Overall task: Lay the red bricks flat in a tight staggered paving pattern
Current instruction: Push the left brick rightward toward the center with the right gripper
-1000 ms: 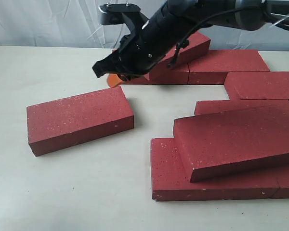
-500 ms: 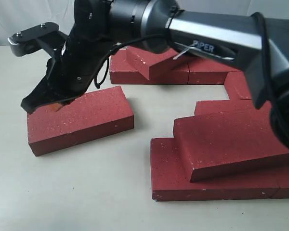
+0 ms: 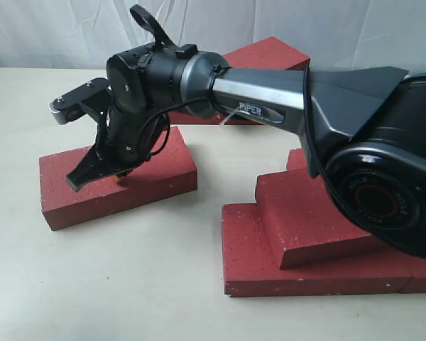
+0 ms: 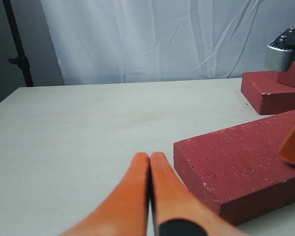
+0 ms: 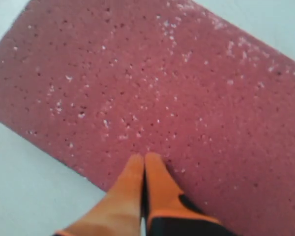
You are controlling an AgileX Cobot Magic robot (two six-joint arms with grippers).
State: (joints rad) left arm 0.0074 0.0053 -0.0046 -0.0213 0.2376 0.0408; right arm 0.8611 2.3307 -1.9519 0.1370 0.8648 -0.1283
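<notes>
Resting the right claw [image 3: 77, 182], pinched shut and empty, atop the lone left brick [image 3: 163, 165], lying lengthwise left-to-right; probably needing shoving rightward toward the pile [image 3: 305, 213].

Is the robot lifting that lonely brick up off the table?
No, the brick lies flat on the table, and the shut right pincer only points down at its top.
</notes>
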